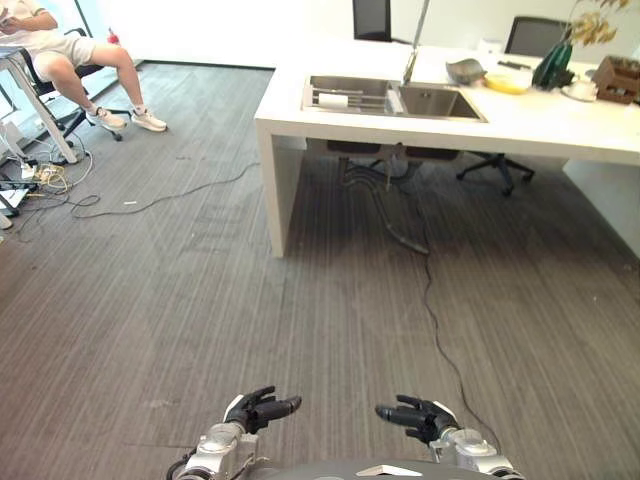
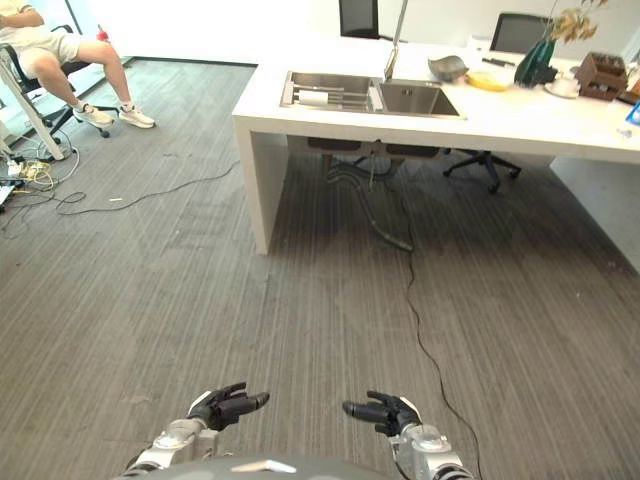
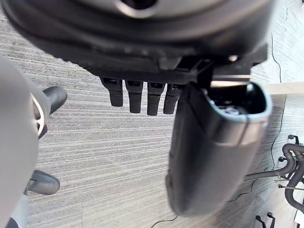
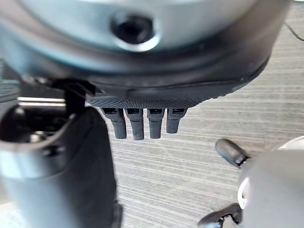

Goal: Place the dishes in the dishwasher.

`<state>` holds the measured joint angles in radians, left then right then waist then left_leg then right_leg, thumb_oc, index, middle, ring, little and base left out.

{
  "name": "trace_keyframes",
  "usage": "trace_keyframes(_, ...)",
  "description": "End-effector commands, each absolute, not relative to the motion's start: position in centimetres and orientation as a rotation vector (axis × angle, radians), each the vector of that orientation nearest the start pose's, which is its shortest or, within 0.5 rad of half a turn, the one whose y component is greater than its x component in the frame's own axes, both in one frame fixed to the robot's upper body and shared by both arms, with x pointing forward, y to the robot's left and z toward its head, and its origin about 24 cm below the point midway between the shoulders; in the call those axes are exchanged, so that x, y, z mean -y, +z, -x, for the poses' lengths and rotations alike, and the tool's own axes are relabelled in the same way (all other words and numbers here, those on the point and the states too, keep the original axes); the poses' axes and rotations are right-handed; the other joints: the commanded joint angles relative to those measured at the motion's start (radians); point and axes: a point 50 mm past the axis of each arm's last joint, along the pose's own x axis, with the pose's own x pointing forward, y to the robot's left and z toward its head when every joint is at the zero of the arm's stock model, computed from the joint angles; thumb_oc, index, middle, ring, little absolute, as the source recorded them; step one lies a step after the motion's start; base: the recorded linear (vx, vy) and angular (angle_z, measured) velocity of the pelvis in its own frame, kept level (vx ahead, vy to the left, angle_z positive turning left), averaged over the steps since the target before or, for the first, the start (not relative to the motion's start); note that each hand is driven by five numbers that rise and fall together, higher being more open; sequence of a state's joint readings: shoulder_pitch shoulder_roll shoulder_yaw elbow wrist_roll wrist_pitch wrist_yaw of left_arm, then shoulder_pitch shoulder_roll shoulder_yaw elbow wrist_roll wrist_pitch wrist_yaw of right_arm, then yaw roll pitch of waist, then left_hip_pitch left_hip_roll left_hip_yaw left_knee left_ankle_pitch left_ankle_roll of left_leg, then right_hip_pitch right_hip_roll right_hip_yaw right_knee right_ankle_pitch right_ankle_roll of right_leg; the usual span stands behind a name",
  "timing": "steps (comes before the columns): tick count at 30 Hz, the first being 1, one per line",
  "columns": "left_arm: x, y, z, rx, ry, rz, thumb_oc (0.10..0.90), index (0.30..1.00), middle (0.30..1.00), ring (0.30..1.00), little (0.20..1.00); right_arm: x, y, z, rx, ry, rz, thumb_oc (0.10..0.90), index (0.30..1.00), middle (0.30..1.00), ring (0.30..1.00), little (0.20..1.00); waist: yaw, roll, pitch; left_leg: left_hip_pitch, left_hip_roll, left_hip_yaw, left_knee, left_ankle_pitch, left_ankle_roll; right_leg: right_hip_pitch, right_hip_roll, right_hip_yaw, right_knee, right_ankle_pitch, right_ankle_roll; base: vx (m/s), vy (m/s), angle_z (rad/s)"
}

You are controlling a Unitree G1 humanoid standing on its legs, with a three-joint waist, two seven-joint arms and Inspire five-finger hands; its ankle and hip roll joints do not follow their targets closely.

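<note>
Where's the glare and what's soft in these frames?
Left eye view: white counter blown out by bright light from the rear, its underside in shadow; the hands, left hand and right hand, are evenly lit. Left wrist view: thumb close and blurred, carpet sharper. Right wrist view: same.

At the upper left of my frame I see a seated person. Across the top stands a white counter with a steel sink; office chairs sit behind it.
</note>
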<state>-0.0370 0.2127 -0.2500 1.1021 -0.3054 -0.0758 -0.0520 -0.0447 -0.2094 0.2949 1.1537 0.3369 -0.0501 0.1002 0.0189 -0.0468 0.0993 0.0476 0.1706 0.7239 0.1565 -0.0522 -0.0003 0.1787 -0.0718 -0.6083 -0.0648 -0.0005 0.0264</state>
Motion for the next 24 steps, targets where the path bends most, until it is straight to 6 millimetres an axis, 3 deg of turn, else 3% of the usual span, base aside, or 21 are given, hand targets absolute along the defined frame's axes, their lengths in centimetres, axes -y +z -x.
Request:
trace_keyframes(1, -18.7, -13.1, -18.4, -0.853, -0.056, -0.061, 0.8, 0.9, 0.9, 0.9, 0.9, 22.3, -14.2, -14.9, -0.984, -0.044, -0.002, 0.8, 0.9, 0.9, 0.9, 0.9, 0.003, 0.027, -0.007, 0.037, 0.056, -0.017, -0.194, 0.224, -0.158, 0.021, -0.025, -0.016, -0.021, -0.017, 0.108, 0.0, 0.0, 0.0)
trace_keyframes(14, -19.4, -12.8, -19.2, -0.85, -0.04, -0.134, 0.8, 0.9, 0.9, 0.9, 0.9, 22.9, -14.0, -15.4, -0.981, -0.037, 0.029, 0.8, 0.9, 0.9, 0.9, 0.9, 0.009, 0.031, -0.015, 0.043, 0.04, -0.027, -0.2, 0.216, -0.148, 0.023, -0.036, -0.02, -0.021, -0.012, 0.112, 0.0, 0.009, -0.01)
trace_keyframes(24, -18.8, -14.0, -17.5, -0.939, -0.112, -0.216, 0.8, 0.9, 0.9, 0.9, 0.9, 22.1, -15.3, -12.8, -1.108, 0.025, 0.083, 0.8, 0.9, 0.9, 0.9, 0.9, 0.017, 0.031, -0.01, 0.038, 0.036, -0.054, -0.209, 0.221, -0.145, 0.028, -0.036, -0.039, -0.018, -0.014, 0.107, 0.02, 0.011, 0.08)
